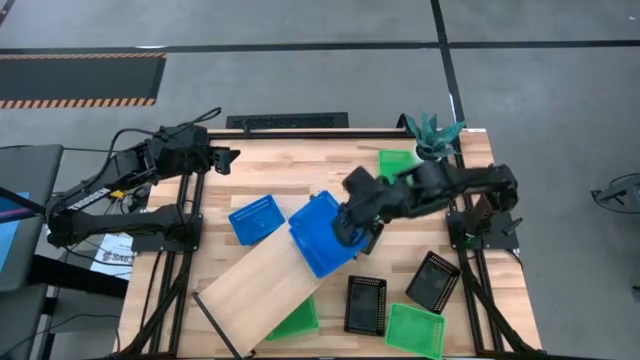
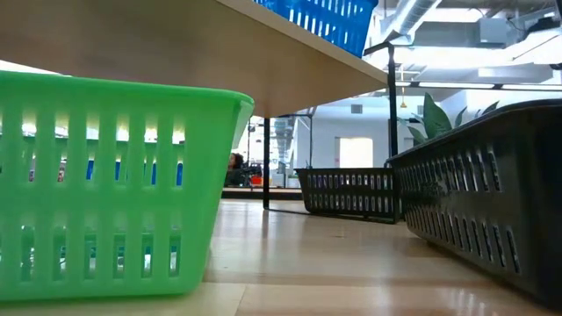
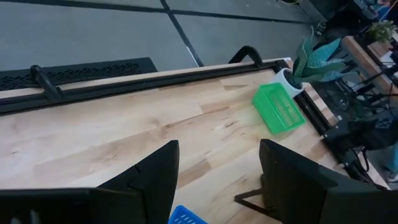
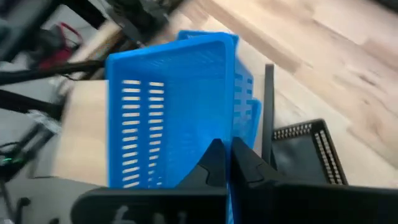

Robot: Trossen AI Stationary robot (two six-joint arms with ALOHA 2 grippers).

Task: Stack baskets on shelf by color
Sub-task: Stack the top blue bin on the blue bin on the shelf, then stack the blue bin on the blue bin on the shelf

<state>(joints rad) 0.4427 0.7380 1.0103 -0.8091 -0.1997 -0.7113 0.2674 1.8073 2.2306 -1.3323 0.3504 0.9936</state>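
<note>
The shelf [image 1: 262, 285], a pale plank on a thin black frame, lies slantwise on the table. A blue basket [image 1: 320, 235] sits tilted at its far end, with my right gripper [image 1: 350, 228] shut on it. In the right wrist view a second blue edge [image 4: 246, 102] shows behind this basket [image 4: 165, 106]. Another blue basket [image 1: 255, 218] stands on the table to the shelf's left. A green basket [image 1: 295, 320] sits under the shelf's near part. My left gripper [image 3: 214, 180] is open above the table's far left corner, touching nothing. My right gripper pinches the blue basket's side wall at the rim [image 4: 232, 134], one finger [image 4: 213, 163] inside the basket and the other outside. It comes from the table's right, slanting down. The basket sits tilted, with its bottom over the shelf's far end.
Two black baskets [image 1: 366, 303] [image 1: 433, 280] and a green basket [image 1: 415, 330] stand near the table's right near corner. Another green basket [image 1: 398, 163] sits by the potted plant [image 1: 432, 135] at the far right. The table's far left part [image 3: 124, 130] is bare wood.
</note>
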